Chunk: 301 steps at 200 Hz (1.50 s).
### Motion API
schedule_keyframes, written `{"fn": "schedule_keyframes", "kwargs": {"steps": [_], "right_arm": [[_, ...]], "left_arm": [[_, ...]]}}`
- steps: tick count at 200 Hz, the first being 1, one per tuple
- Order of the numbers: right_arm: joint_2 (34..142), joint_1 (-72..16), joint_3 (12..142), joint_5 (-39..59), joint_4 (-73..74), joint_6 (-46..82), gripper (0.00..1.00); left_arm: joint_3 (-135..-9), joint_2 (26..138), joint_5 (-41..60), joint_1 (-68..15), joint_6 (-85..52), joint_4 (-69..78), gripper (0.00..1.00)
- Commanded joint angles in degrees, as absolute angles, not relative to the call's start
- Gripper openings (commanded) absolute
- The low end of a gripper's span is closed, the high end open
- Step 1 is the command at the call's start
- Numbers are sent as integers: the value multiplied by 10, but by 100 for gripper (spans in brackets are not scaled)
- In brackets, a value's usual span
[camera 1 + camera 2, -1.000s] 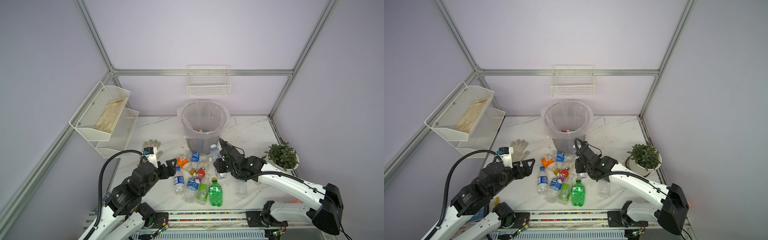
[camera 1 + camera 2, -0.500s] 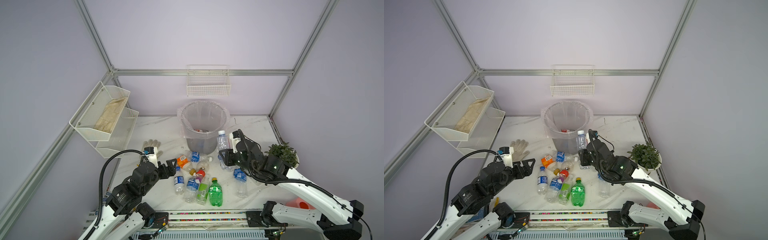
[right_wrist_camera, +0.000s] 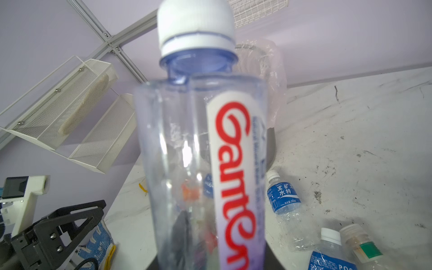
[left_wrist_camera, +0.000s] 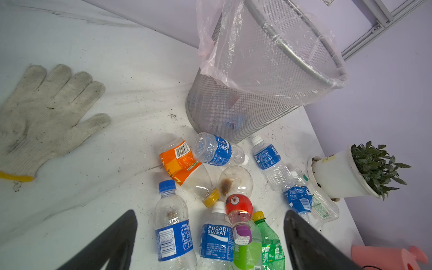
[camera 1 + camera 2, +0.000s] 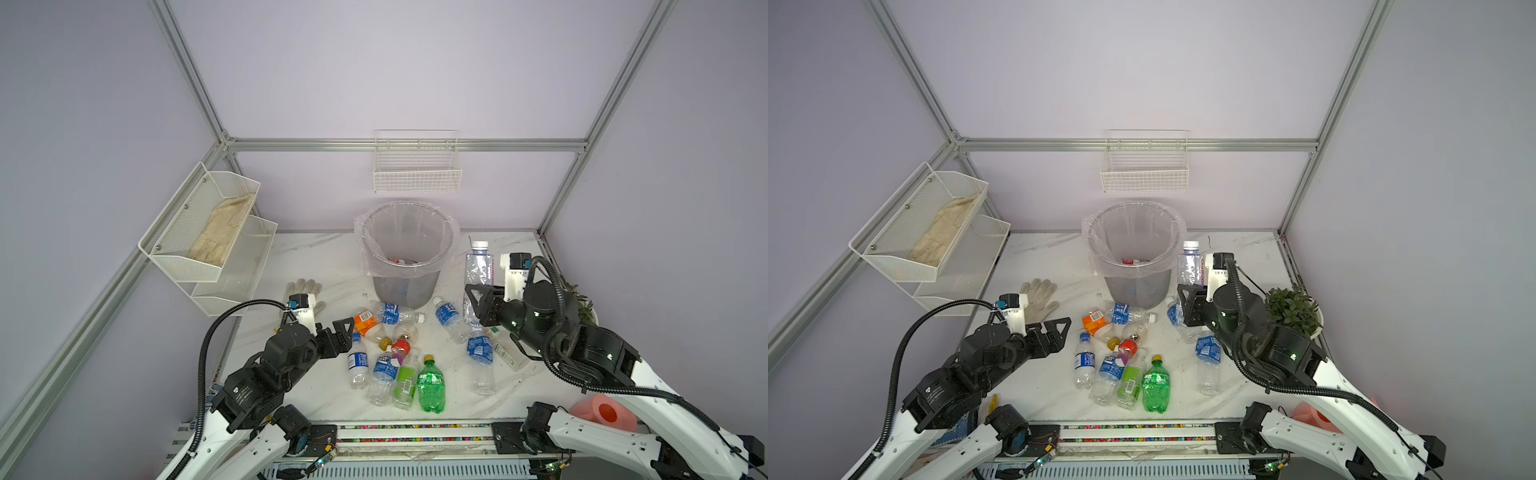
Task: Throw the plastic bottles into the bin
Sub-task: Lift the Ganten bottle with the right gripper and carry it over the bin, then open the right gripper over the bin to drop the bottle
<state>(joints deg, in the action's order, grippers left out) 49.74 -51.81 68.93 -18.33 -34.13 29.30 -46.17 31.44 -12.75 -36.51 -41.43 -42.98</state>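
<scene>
My right gripper (image 5: 478, 309) is shut on a clear plastic bottle (image 5: 477, 272) with a white cap and red lettering. It holds the bottle upright just right of the bin (image 5: 399, 286), with the cap near rim height. In the right wrist view this bottle (image 3: 201, 152) fills the middle and hides the fingers. The grey mesh bin (image 5: 1138, 286) has a clear bag over its rim and some items at its bottom. Several plastic bottles (image 5: 395, 357) lie on the table in front of it, among them a green one (image 5: 431, 386) and an orange-labelled one (image 4: 180, 161). My left gripper (image 4: 211, 236) hovers open left of the pile.
A white work glove (image 5: 305, 291) lies left of the bin. A potted plant (image 5: 582, 311) stands at the right edge behind my right arm, and a pink watering can (image 5: 604, 413) at front right. Wire shelves (image 5: 208, 232) hang on the left wall, a wire basket (image 5: 417, 170) on the back wall.
My right gripper has lifted the white-capped bottle off the table and carried it up and to the right, beside the bin. The left arm has not moved.
</scene>
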Motion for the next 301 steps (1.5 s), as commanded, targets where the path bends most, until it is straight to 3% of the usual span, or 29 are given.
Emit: {"fn": "schedule_keyframes", "kwargs": {"steps": [1,138,200,239,247,259,272,281,301], "right_arm": [[497,-521,709,-199,-321,274,17],[590,-521,776,-184,-232,233,18],[765,-512,917,-211,-264,211,21],[922,-435,1052,-114,-292,198,21],[953,-409,1080,-78,-304,200,29],[1000,-392,1134,-53,-342,196,70],[1033,-392,1198,-67,-396,183,90],[1029,-394,1205,-64,-400,180,97],[959,-395,1117,-65,-329,188,98]], "left_arm": [[-452,313,-117,-365,-418,-423,96],[-432,293,-113,-365,-422,-423,96],[-431,280,-105,-365,-424,-425,96],[-434,275,-99,-365,-429,-432,96],[-436,274,-98,-365,-429,-434,96],[-439,274,-94,-365,-430,-435,96],[-443,274,-91,-365,-430,-442,96],[-443,273,-91,-365,-432,-446,96],[-437,267,-100,-365,-435,-447,96]]}}
